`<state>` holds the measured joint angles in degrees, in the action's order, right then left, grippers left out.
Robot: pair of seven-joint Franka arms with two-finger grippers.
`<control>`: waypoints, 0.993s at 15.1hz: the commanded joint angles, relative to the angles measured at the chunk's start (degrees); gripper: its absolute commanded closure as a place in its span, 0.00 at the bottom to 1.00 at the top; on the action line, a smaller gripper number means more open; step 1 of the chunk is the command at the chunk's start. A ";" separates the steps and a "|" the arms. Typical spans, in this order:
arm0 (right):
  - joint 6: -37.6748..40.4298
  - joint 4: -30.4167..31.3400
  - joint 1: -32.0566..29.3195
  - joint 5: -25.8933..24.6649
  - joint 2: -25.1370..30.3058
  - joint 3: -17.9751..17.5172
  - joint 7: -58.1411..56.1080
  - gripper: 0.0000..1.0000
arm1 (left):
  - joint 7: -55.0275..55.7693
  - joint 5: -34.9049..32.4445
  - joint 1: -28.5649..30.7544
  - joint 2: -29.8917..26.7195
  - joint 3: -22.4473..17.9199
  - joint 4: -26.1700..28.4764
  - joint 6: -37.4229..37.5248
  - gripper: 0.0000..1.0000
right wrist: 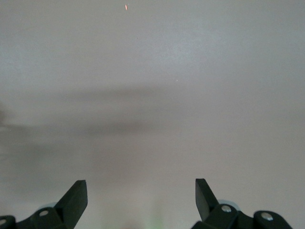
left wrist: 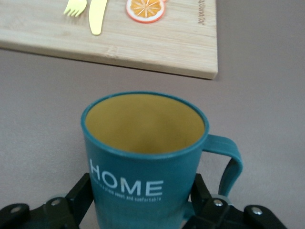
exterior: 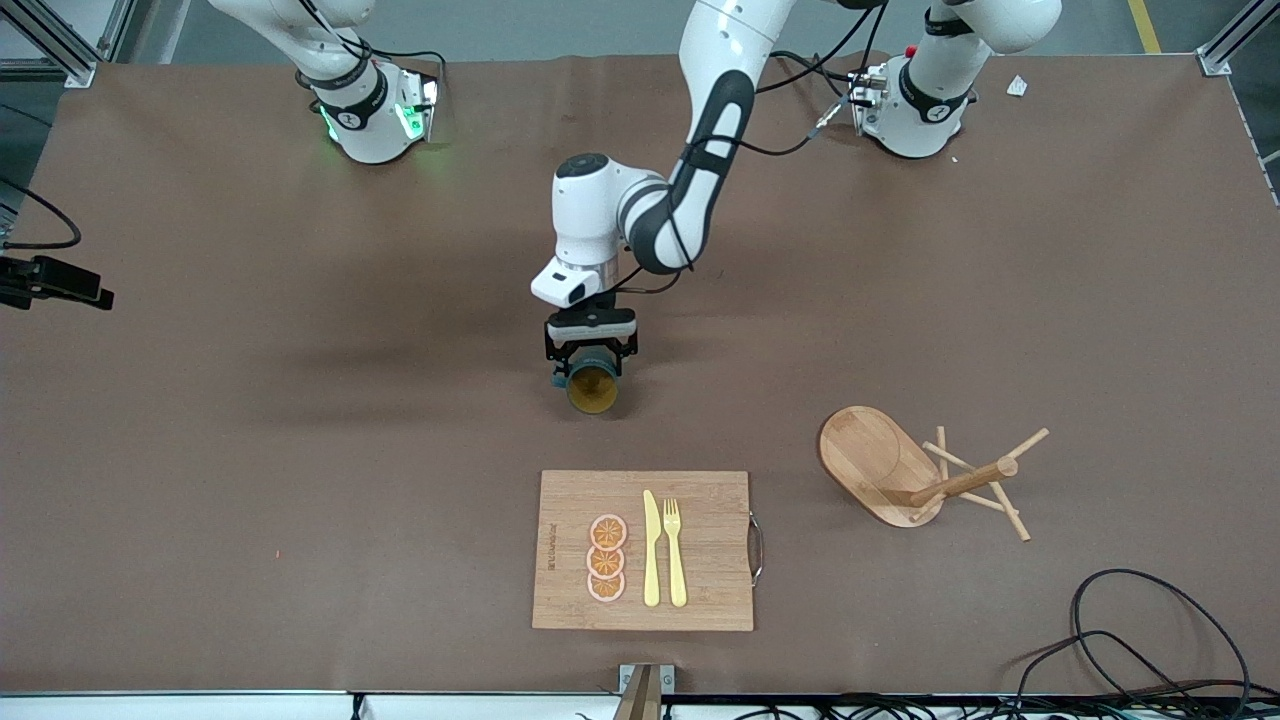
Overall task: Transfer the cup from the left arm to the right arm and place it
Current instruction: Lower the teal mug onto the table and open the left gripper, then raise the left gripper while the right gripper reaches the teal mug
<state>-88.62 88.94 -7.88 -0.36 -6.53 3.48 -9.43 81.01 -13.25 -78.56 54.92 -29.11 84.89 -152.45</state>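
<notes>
The dark teal cup (exterior: 593, 385) with a mustard-yellow inside is held in my left gripper (exterior: 590, 352), over the middle of the table. It is tipped, with its mouth toward the front camera. In the left wrist view the cup (left wrist: 143, 143) reads "HOME", its handle (left wrist: 229, 162) sticks out to one side, and my left gripper (left wrist: 143, 191) is shut on its lower body. My right gripper (right wrist: 140, 191) is open and empty over bare brown table. It is at the left edge of the front view.
A wooden cutting board (exterior: 710, 560) lies near the front edge, nearer to the front camera than the cup, with orange slices (exterior: 606, 558), a yellow knife (exterior: 651, 550) and a fork (exterior: 675, 550). A wooden peg rack (exterior: 905, 480) stands upright toward the left arm's end. Black cables (exterior: 1150, 640) lie at that corner.
</notes>
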 commanded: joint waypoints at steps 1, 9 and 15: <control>0.29 -0.52 -0.74 -0.17 -0.15 -0.76 3.00 0.00 | 3.88 -5.11 -1.68 1.50 -0.95 -1.13 2.25 0.42; -1.20 1.23 6.20 -0.17 -1.20 -0.93 18.55 0.00 | 12.76 -7.67 -7.65 0.36 -0.77 -0.52 8.03 0.00; -8.93 8.70 10.85 0.10 -1.11 -1.02 25.49 0.00 | 16.90 -6.88 -9.25 -8.76 1.42 -0.43 20.68 0.00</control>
<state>-95.25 94.26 1.12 -0.34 -8.71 2.35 12.03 97.57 -19.83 -87.83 51.83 -28.65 83.21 -137.06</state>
